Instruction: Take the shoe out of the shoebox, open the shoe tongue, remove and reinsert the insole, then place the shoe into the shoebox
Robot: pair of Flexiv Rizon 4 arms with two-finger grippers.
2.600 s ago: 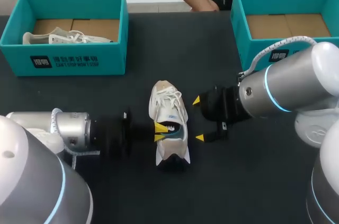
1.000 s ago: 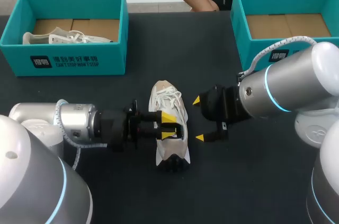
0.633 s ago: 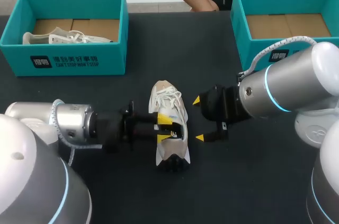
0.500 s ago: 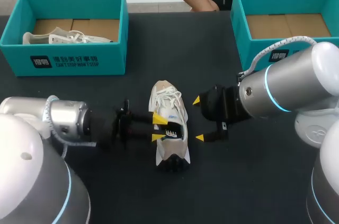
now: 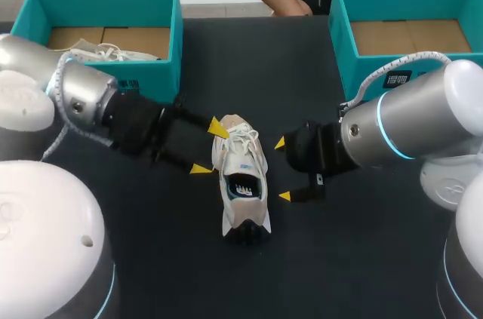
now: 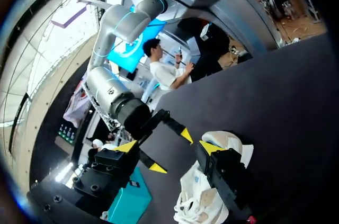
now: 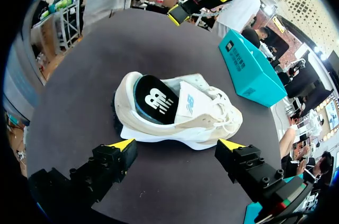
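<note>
At frame centre on the black table (image 5: 317, 274), a white sneaker (image 5: 241, 179) upright on its sole, toe toward the upper edge, heel toward the lower, with a dark insole (image 7: 153, 99) lying inside and the white tongue (image 7: 188, 105) against the laces. Just left of the toe, the left gripper (image 5: 209, 148), fingers spread wide and grasping nothing, with its upper tip at the sneaker's edge; whether touching is unclear. Just right of the sneaker, the right gripper (image 5: 281, 169), likewise released and apart from it; seen from its wrist, sneaker side-on ahead of the fingers. Upper left, a teal shoebox (image 5: 98, 85) holding a second white shoe (image 5: 90, 53). Upper right, another teal shoebox (image 5: 343, 47).
</note>
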